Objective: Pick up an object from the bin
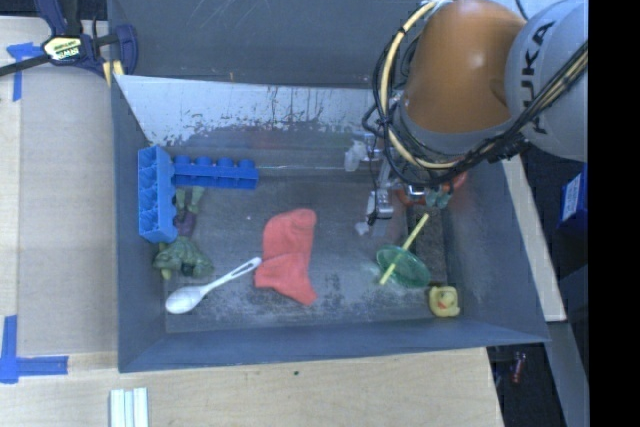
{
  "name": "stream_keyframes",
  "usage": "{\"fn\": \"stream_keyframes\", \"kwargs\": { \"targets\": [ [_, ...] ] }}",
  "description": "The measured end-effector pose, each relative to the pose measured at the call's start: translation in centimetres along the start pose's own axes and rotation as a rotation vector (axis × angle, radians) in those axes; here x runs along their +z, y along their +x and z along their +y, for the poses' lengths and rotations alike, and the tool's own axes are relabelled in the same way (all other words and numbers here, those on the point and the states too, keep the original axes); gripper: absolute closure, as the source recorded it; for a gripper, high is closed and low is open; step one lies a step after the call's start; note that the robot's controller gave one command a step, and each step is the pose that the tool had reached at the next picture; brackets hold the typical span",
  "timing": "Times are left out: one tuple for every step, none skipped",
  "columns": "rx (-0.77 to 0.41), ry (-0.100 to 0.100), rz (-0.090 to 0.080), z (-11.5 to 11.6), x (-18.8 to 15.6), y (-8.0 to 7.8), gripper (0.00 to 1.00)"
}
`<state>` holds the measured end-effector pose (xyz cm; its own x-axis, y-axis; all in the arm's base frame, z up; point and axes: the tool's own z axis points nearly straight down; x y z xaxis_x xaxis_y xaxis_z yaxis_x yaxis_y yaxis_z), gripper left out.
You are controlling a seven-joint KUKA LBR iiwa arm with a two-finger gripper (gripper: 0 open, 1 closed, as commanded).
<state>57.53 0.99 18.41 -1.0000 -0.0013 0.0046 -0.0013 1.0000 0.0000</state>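
My gripper [376, 211] hangs over the right half of the bin floor, under the orange dome, with one metal finger showing. A green disc-shaped toy with a yellow-green stick [403, 261] lies just below and right of it, apart from the finger. A crumpled red cloth [288, 254] sits on the floor to the gripper's left. A small yellow toy [444, 300] rests in the bin's near right corner. I see nothing between the fingers.
Along the left wall stand a blue ladder-like block [155, 194] and a blue brick bar [214, 174]. A dark green toy figure [181, 258] and a white plastic spoon [209, 287] lie at the near left.
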Motion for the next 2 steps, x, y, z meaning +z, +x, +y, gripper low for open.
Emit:
{"fn": "stream_keyframes", "kwargs": {
  "targets": [
    [0.0, 0.0, -0.008, 0.0, -0.4, -0.2, 0.0],
    [0.037, -0.001, -0.015, 5.8, 5.5, -0.7, 0.0]
  ]
}}
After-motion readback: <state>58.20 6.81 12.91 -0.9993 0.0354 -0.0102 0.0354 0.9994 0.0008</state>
